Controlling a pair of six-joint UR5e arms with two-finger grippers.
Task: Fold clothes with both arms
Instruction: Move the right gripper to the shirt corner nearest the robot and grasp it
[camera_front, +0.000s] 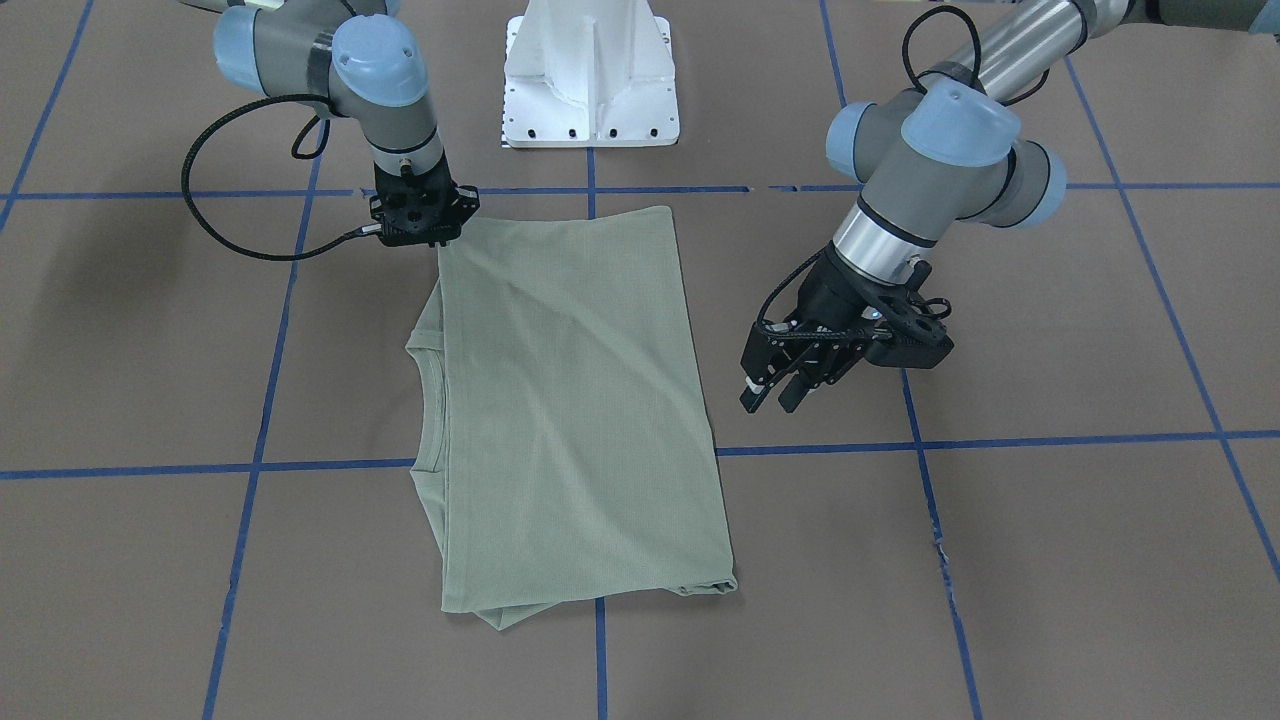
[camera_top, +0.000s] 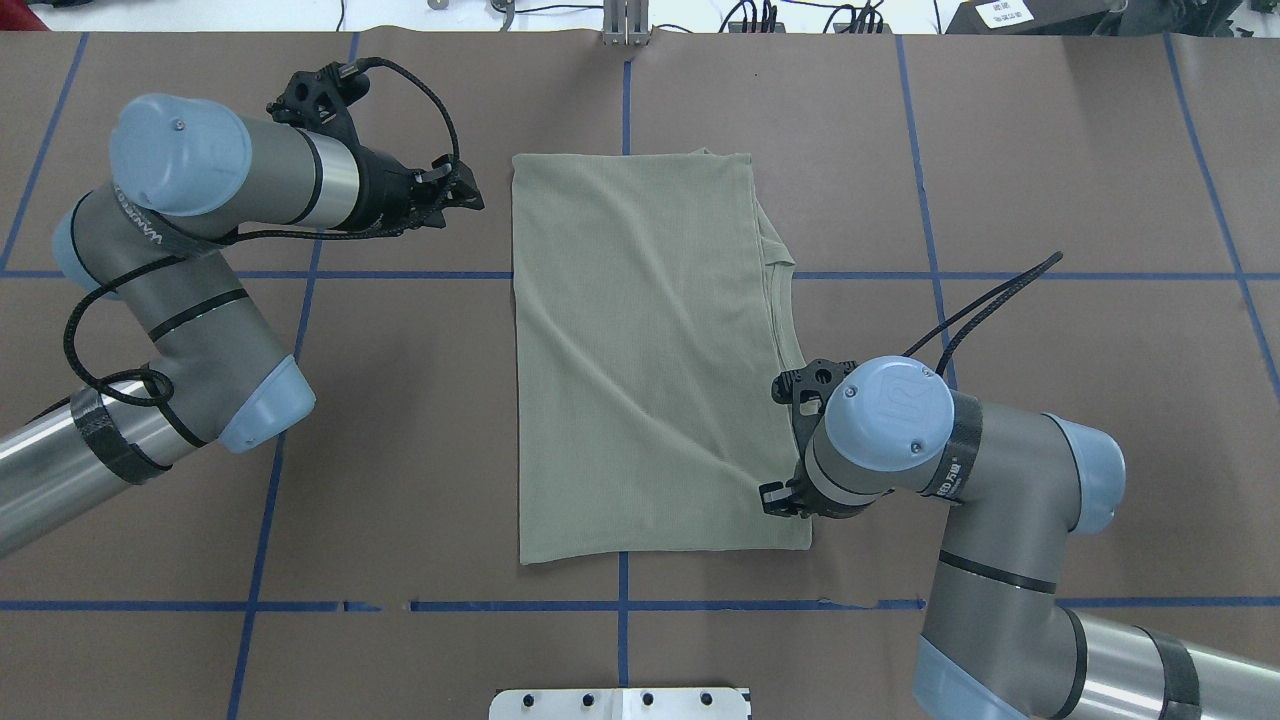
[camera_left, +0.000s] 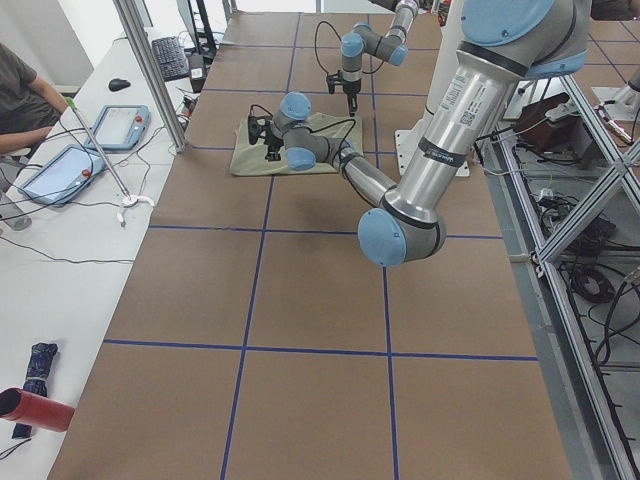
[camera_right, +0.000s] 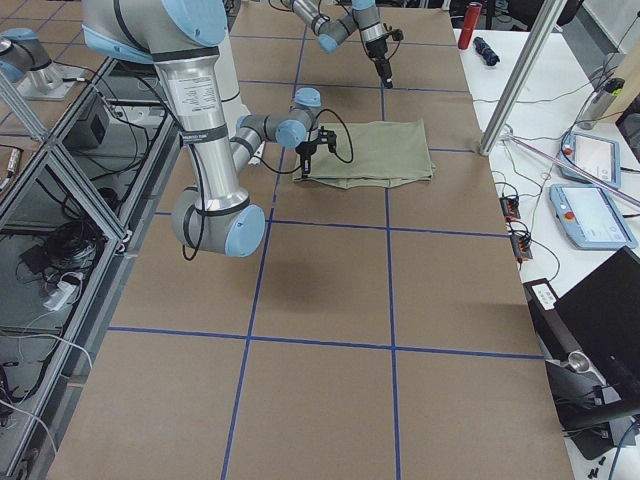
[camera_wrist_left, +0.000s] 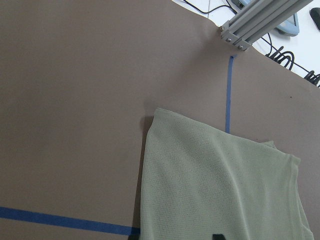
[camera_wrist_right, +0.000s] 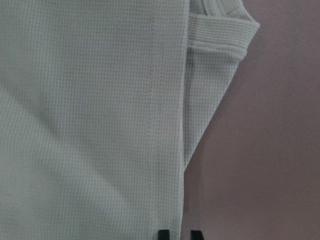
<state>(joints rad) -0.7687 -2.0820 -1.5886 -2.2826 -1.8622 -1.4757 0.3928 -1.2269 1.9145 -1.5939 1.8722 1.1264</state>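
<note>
The sage-green shirt lies folded flat in a tall rectangle on the brown table, its collar poking out from under the top layer. My right gripper points straight down at the hem corner. In the right wrist view its fingertips stand close together astride the hem edge, shut on it. My left gripper hangs open above bare table beside the shirt's folded edge, holding nothing. In the left wrist view the shirt sits ahead of it.
The white pedestal base stands at the robot's side of the table. Blue tape lines grid the brown surface. Off the table's far edge, monitors and tablets lie on a white bench, and a person sits there.
</note>
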